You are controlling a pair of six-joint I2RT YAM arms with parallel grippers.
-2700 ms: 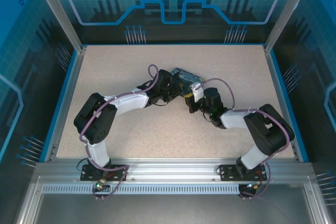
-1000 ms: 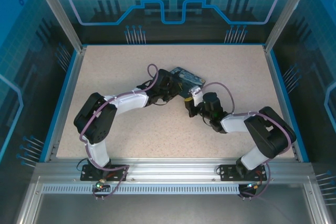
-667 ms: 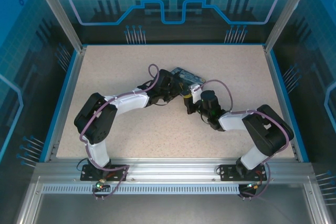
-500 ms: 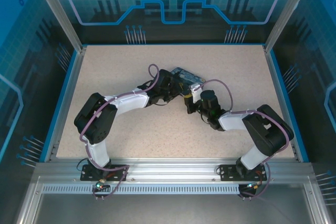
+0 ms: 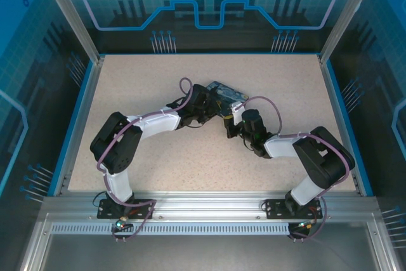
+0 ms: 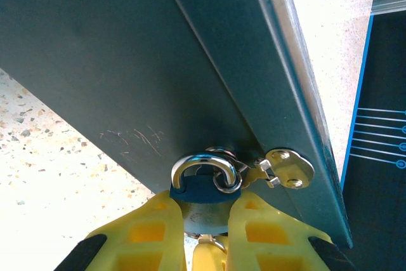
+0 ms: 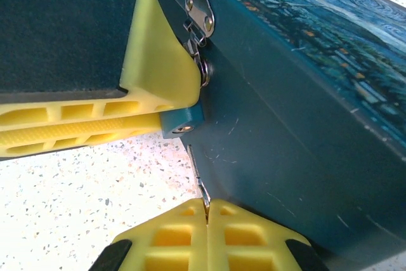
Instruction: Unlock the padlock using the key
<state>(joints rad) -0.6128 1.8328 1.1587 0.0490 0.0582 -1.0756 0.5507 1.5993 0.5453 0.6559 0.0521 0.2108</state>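
Nearest, pinched flat in the right claw (image 7: 207, 211): the key (image 7: 199, 179), tip up just under the padlock (image 7: 181, 122). Beyond — gripped by its blue body in the left claw (image 6: 206, 211), shackle (image 6: 196, 160) looped through the hasp (image 6: 285, 169) of the painted box (image 7: 304, 131) on the worktop (image 7: 76, 207).

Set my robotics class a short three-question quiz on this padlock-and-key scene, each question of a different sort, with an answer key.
1. True or false: the right gripper is shut on the key.
2. What does the left gripper clamp between its fingers? A the key; B the padlock; C nothing.
3. Fill in: the padlock's shackle hooks through the latch on the painted ____.
Key: 1 true; 2 B; 3 box.
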